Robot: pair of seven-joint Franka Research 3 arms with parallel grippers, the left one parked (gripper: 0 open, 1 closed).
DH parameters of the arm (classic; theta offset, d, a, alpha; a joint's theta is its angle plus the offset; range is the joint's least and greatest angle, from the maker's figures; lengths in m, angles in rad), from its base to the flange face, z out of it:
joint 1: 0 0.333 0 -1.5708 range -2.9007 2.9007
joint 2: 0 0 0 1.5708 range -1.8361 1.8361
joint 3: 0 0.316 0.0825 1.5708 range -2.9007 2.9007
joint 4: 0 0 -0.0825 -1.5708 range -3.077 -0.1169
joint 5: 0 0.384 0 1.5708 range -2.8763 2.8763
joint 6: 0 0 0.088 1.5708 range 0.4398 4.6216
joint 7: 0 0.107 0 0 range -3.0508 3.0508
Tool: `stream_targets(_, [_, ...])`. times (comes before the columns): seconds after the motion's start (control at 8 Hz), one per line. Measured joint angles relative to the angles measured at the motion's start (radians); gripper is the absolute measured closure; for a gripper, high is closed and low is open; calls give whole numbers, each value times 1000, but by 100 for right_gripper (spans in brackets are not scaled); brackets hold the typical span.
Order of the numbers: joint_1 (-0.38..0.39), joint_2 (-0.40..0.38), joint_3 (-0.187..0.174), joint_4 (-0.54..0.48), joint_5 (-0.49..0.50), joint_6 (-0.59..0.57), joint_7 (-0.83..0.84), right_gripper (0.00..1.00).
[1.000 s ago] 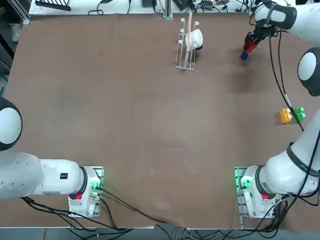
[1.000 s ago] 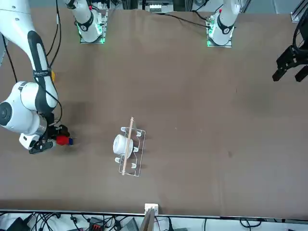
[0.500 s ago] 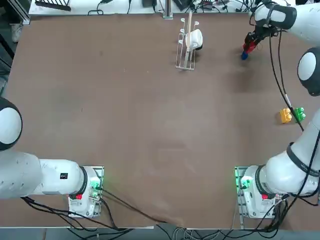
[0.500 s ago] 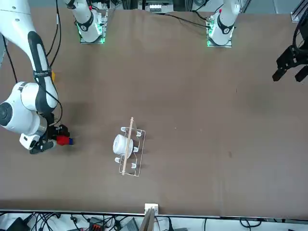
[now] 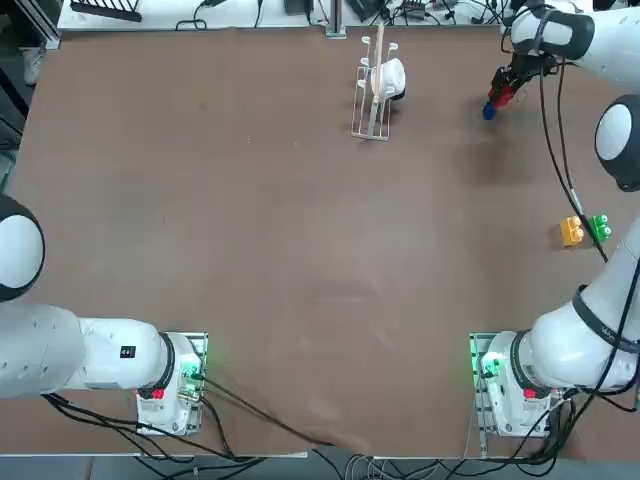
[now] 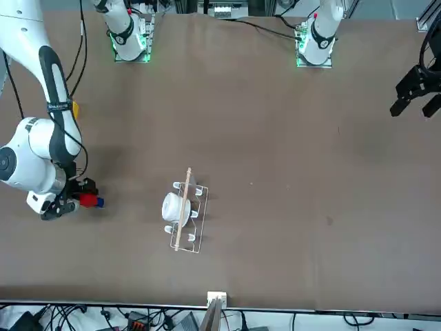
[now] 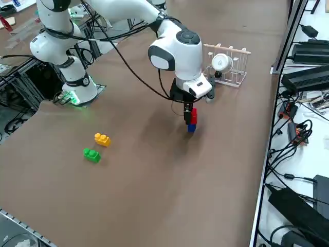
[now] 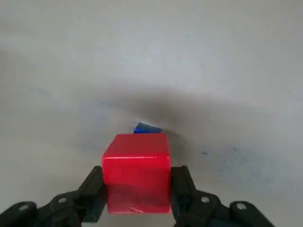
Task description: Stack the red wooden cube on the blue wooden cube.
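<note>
Red and plain, the small wooden cube sits clamped between the black fingers of the right gripper. It sits directly above the small deep-blue wooden cube, near the white wire rack.

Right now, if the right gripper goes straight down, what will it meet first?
The red wooden cube held in the right gripper would press onto the blue wooden cube directly beneath; they look already touching, though contact is uncertain.

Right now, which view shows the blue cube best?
The right side view: the blue wooden cube shows a full face directly under the red wooden cube held by the right hand. Top and front views show a blue sliver; the wrist view only a corner.
</note>
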Motion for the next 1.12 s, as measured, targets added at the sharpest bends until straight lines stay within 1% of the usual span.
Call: stream_targets(1.12, [1,8,0,-1,0,0,0,30])
